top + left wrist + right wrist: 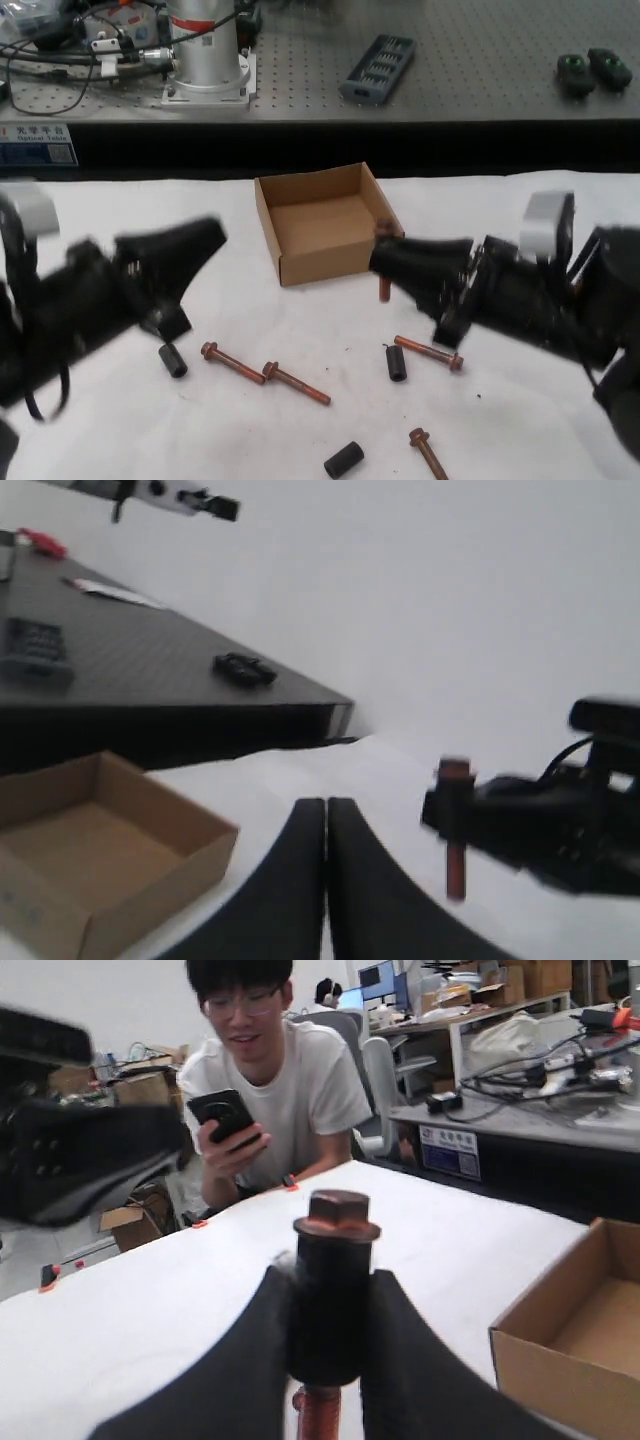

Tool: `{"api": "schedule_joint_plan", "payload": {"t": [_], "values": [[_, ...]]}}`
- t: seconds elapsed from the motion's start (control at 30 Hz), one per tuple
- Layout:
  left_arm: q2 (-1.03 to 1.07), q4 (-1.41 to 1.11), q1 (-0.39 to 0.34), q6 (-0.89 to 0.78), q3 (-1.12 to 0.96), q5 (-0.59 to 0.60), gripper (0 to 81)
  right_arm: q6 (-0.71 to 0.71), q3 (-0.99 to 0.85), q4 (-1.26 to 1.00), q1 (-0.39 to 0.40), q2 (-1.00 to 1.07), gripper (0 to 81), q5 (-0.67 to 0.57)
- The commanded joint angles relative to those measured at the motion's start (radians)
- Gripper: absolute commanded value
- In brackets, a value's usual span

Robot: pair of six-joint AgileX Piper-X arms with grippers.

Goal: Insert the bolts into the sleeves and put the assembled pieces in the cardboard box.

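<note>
My right gripper (385,262) is shut on a black sleeve (325,1310) with a copper bolt (335,1215) through it, held upright just off the right front corner of the cardboard box (330,262). The left wrist view shows that bolt (455,830) hanging beyond the box (150,880). My left gripper (212,236) is shut with nothing in it, left of the box and above the cloth; its fingers (300,880) are pressed together. Several loose bolts (232,362) (296,383) (428,352) and loose sleeves (173,360) (397,362) (343,459) lie on the white cloth.
The box (570,1350) is open at the top, and its floor is bare. Behind the cloth runs a dark perforated bench (480,80) with a metal column (205,45) and small parts. Another bolt (428,452) lies near the front edge.
</note>
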Motion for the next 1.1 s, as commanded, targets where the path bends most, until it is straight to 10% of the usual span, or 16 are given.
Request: {"api": "schedule_joint_plan", "payload": {"t": [0.0, 0.47, 1.07], "values": [[-0.013, 0.045, -0.028, 0.078, 0.071, -0.228, 0.7, 0.001, -0.048, 0.168, 0.006, -0.077, 5.4, 0.083], [-0.013, 0.322, -0.214, 0.231, 0.066, -0.680, 0.7, -0.181, -0.692, 1.225, 0.030, -0.098, 5.4, 0.380], [-0.013, 0.637, -0.214, 0.192, -0.058, -0.612, 0.7, -0.227, -1.383, 1.756, -0.021, 0.435, 5.4, 0.489]]}}
